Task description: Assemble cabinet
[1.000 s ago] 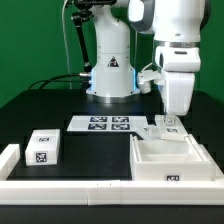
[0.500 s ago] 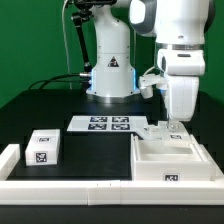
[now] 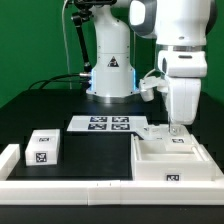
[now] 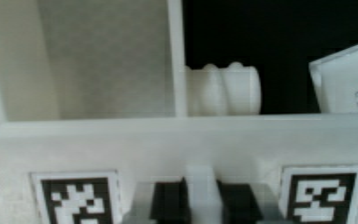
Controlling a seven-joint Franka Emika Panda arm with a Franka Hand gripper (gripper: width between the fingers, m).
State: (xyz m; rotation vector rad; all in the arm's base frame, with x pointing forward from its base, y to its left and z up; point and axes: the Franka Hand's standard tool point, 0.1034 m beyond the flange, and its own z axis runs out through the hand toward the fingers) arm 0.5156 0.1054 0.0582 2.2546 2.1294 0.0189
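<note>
The cabinet point(image 3: 170, 158) is a large white open box with tags, lying at the exterior view's right. My gripper point(image 3: 177, 130) stands straight down at its far end, holding a separate tagged white panel. In the wrist view the gripper point(image 4: 197, 196) is shut on that panel's thin raised grip, one dark finger point(image 4: 165, 200) on each side. The tagged panel point(image 4: 158, 150) fills the lower half of the view. A white ridged knob-shaped part point(image 4: 229, 92) lies just beyond the panel. A small white tagged block point(image 3: 42, 147) sits at the exterior view's left.
The marker board point(image 3: 105, 124) lies in the middle in front of the robot base. A low white border rail point(image 3: 70, 186) runs along the front and left. Another tagged white piece point(image 4: 350, 85) lies beyond the cabinet.
My gripper has moved a little toward the exterior view's front and right, bringing the panel onto the cabinet. The cabinet seems to have shifted slightly to the right.
</note>
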